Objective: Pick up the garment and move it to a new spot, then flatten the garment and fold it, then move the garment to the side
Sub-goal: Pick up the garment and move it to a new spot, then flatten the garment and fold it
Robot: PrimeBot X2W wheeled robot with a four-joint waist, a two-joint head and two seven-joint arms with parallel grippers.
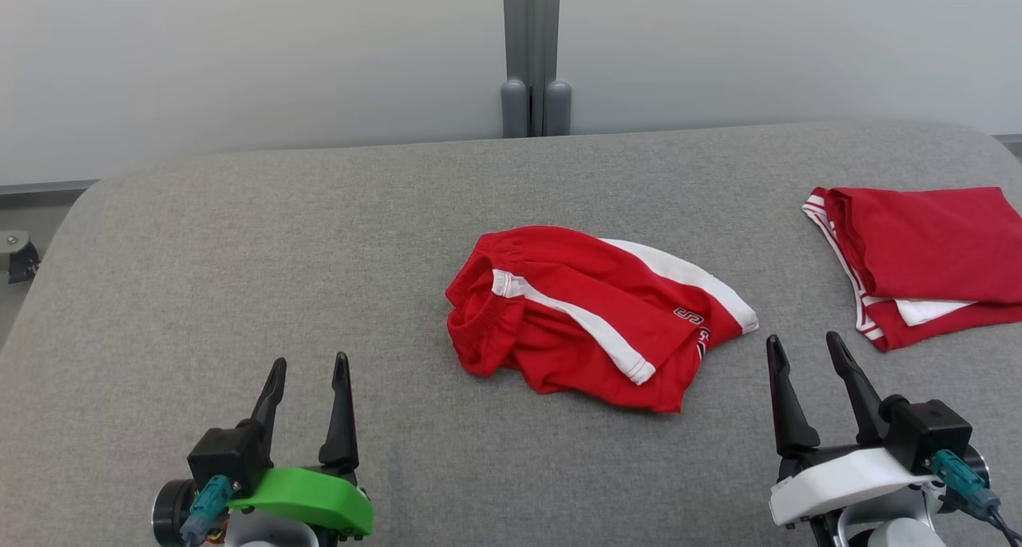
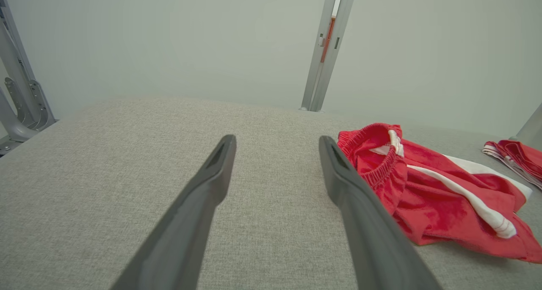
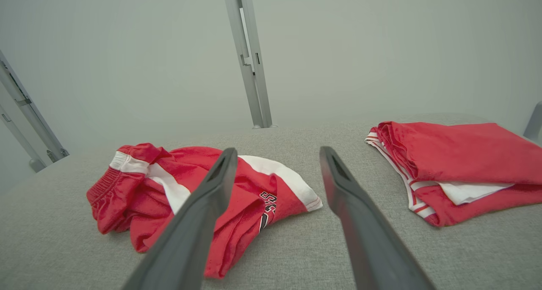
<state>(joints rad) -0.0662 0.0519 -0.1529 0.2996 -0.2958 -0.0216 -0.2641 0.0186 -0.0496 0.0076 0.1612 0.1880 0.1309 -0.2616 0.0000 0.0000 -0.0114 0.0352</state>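
Crumpled red white-striped shorts point(image 1: 595, 315) lie on the grey fabric surface point(image 1: 239, 251), one o'clock from your left end effector point(image 1: 310, 361), eleven from your right end effector point(image 1: 802, 339), both spread empty; pinch the waistband point(image 1: 473, 295) and lift clear.

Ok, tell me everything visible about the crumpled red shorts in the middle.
The crumpled red shorts look like shiny, thin sports fabric with white side stripes, a gathered elastic waistband towards the robot's left, and dark lettering near one hem, partly folded away. They lie bunched and unfolded on the grey fabric table, touching nothing else.
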